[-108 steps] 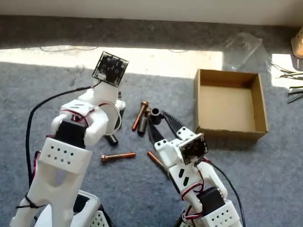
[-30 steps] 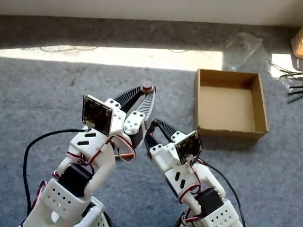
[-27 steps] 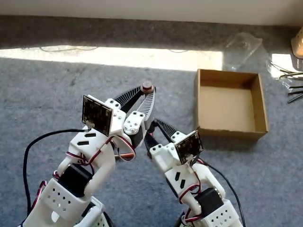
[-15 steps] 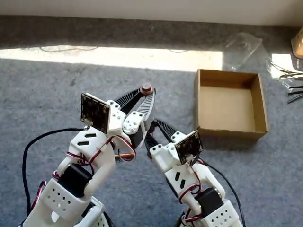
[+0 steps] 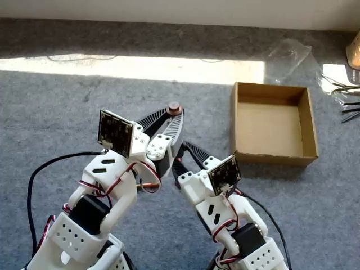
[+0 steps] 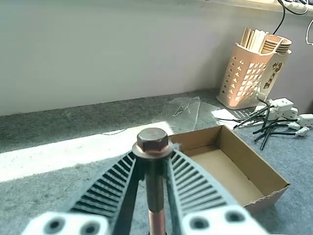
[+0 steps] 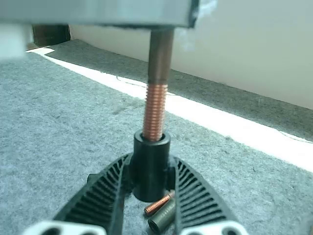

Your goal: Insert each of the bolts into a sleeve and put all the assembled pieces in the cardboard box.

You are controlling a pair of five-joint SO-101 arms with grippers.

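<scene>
The left gripper (image 6: 155,157) clamps a copper bolt (image 6: 152,140) upright, its threaded tip inside the black sleeve (image 7: 150,152) pinched just beneath by the right gripper (image 7: 151,171), aligned for insertion; the cardboard box (image 5: 270,126) waits beyond.

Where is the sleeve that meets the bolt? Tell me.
In the right wrist view the sleeve stands upright, clamped in the right hand; the bolt held by the left hand meets its top.

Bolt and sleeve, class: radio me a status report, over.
Left gripper shut on bolt. Right gripper shut on sleeve; bolt's thread tip in its mouth. Loose sleeve on carpet below.
</scene>
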